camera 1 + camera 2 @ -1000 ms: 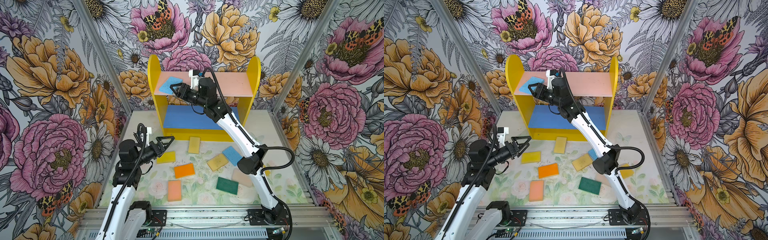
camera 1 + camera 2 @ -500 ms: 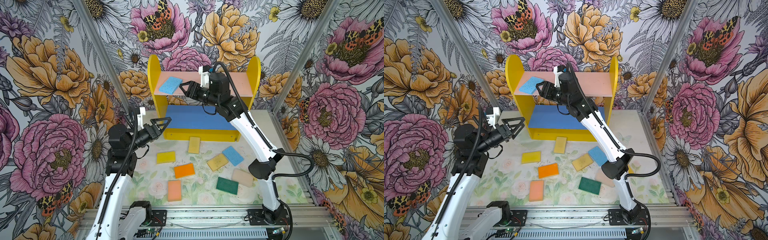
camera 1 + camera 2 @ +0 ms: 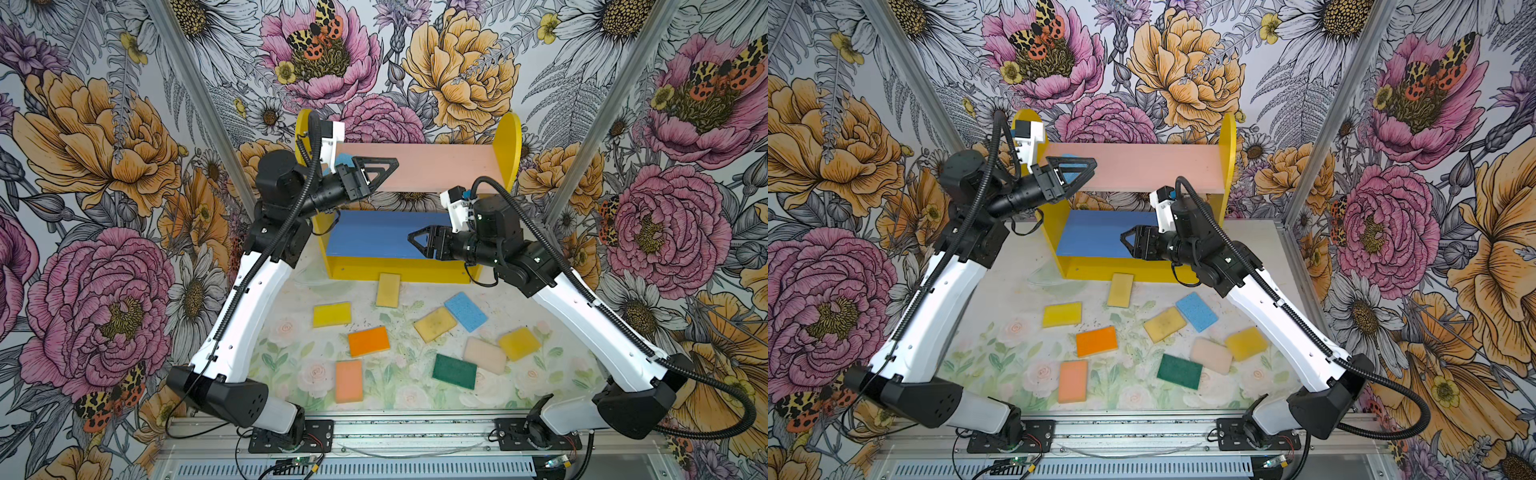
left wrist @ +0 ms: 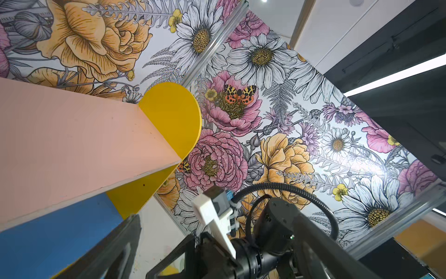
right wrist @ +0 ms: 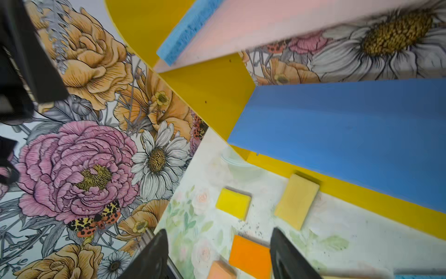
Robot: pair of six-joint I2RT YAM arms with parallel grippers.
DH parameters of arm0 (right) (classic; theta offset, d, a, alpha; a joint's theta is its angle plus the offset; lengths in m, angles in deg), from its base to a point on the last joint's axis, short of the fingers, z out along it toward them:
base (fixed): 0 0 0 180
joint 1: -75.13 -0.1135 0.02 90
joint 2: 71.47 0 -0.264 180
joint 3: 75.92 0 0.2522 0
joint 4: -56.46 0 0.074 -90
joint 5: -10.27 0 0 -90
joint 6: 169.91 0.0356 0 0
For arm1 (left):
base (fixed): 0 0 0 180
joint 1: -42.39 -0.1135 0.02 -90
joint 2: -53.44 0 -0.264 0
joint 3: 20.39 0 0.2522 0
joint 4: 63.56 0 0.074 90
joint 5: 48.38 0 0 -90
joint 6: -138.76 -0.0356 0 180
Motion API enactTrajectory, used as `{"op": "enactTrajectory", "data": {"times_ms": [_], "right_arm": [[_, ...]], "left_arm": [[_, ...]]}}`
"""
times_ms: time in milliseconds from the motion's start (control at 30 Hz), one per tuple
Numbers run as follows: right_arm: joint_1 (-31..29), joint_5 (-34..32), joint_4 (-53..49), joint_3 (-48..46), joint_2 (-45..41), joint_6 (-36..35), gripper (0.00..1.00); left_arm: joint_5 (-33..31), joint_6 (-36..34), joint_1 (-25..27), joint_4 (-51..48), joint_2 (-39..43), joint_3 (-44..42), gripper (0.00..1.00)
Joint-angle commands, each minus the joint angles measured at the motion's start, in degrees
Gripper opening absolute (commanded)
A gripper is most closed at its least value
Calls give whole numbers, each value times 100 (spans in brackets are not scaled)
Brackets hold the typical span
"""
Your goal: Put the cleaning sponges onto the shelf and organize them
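The shelf (image 3: 509, 145) stands at the back, with a light blue sponge (image 5: 185, 29) lying at one end of its pink upper board (image 3: 1154, 170). My left gripper (image 3: 392, 165) hovers open and empty over that board, partly hiding the sponge in both top views. My right gripper (image 3: 412, 240) is open and empty in front of the blue lower board (image 3: 374, 232); in the right wrist view its fingers (image 5: 152, 258) frame the orange sponge (image 5: 251, 256) below. Several more sponges lie loose on the table, among them yellow (image 3: 331, 314), blue (image 3: 466, 311), green (image 3: 454, 371), cream (image 3: 485, 355) and peach (image 3: 349, 381).
Flowered walls close in the table on three sides. Aluminium posts (image 3: 594, 112) stand at the back corners beside the shelf. The arm bases sit on a rail (image 3: 415, 432) along the front edge. The left arm's wrist (image 3: 274, 241) is near the shelf's left panel.
My right gripper drew back from the upper board and down to the lower one, opening wider and leaving the blue sponge there. My left arm rose from the table to the upper board.
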Motion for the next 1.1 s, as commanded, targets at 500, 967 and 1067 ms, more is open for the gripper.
{"op": "enactTrajectory", "data": {"times_ms": [500, 967, 1067], "right_arm": [[368, 562, 89, -1355, -904, -217, 72], [388, 621, 298, -1528, -806, -186, 74], [388, 672, 307, -1534, -771, -188, 74]], "left_arm": [[-3, -321, -168, -678, -3058, 2990, 99], [-614, -1775, -418, -2130, -3314, 3492, 99], [-984, -2324, -344, -2540, -3306, 3615, 99]]}}
